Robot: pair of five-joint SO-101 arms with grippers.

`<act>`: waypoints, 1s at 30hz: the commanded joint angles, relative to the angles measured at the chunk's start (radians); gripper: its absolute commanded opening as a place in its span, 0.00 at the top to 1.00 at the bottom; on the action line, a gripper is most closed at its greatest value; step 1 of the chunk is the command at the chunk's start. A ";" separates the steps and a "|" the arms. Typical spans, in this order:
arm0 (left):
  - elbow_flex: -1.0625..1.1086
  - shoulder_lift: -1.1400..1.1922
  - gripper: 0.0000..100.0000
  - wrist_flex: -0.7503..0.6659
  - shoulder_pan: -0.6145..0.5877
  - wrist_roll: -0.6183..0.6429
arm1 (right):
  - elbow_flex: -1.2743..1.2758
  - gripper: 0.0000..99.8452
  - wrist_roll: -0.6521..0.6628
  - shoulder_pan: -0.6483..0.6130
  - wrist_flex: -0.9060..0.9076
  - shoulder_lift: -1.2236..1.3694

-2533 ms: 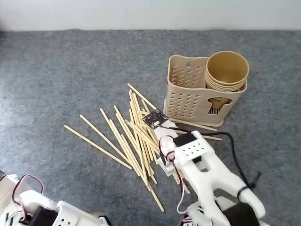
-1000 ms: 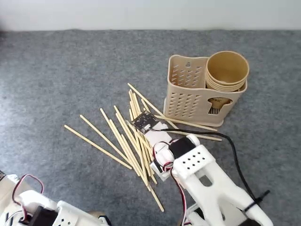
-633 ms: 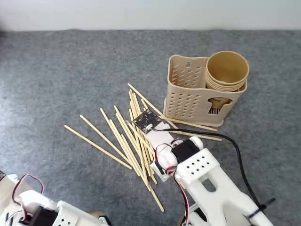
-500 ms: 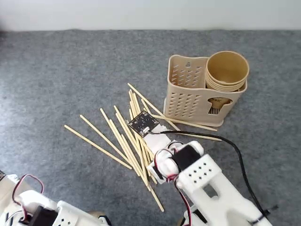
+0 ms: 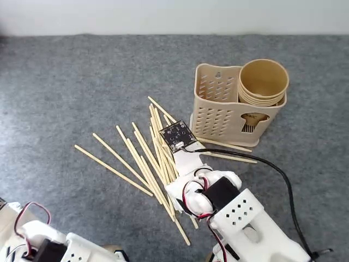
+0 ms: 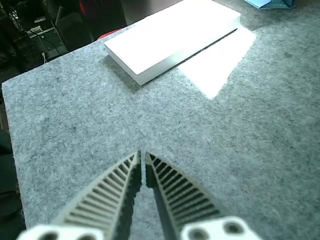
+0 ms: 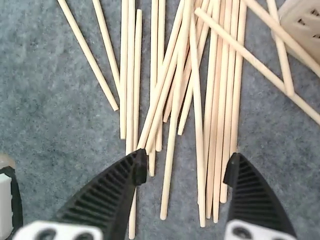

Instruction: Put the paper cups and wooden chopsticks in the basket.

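In the high view, the paper cups (image 5: 264,82) are seen nested upright, mouths up, in one compartment of the basket (image 5: 218,112). The wooden chopsticks (image 5: 147,155) are strewn flat on the counter (image 5: 71,82) just beside it — most with long axes running diagonally from far left to near right, under the right arm (image 5: 229,199). In the left wrist view, the left gripper (image 6: 143,159) is held over bare counter, fingers pressed together on nothing, with a white box (image 6: 170,37) beyond. In the right wrist view, the right gripper (image 7: 186,165) is set with fingers spread astride several chopstick ends — the sticks run along the fingers, so closing would likely pinch them across their width.
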 commanded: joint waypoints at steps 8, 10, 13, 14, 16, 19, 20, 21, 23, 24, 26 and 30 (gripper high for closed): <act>-0.005 -0.012 0.98 -0.014 0.006 0.003 | -0.276 0.78 0.081 0.096 -0.051 0.380; -0.005 -0.012 0.98 -0.014 0.006 0.003 | -0.341 0.78 0.117 0.120 -0.053 0.484; -0.005 -0.012 0.98 -0.014 0.006 0.003 | -0.416 0.79 0.135 0.130 -0.053 0.627; -0.005 -0.012 0.98 -0.014 0.006 0.003 | -0.434 0.79 0.137 0.136 -0.053 0.670; -0.005 -0.012 0.98 -0.014 0.006 0.003 | -0.470 0.79 0.137 0.154 -0.064 0.756; -0.005 -0.012 0.98 -0.014 0.008 0.003 | -0.496 0.79 0.138 0.186 -0.107 0.869; -0.005 -0.012 0.98 -0.014 0.008 0.003 | -0.497 0.79 0.138 0.189 -0.124 0.897; -0.005 -0.012 0.98 -0.014 0.014 0.003 | -0.500 0.79 0.140 0.193 -0.134 0.924; -0.001 -0.012 0.98 -0.014 0.034 0.003 | -0.500 0.79 0.140 0.189 -0.160 0.967; 0.002 -0.012 0.98 -0.014 0.040 0.003 | -0.500 0.79 0.140 0.188 -0.171 0.983; 0.004 -0.012 0.98 -0.014 0.049 0.003 | -0.505 0.79 0.140 0.193 -0.188 1.001; 0.005 -0.012 0.98 -0.014 0.048 0.003 | -0.522 0.79 0.140 0.208 -0.188 1.026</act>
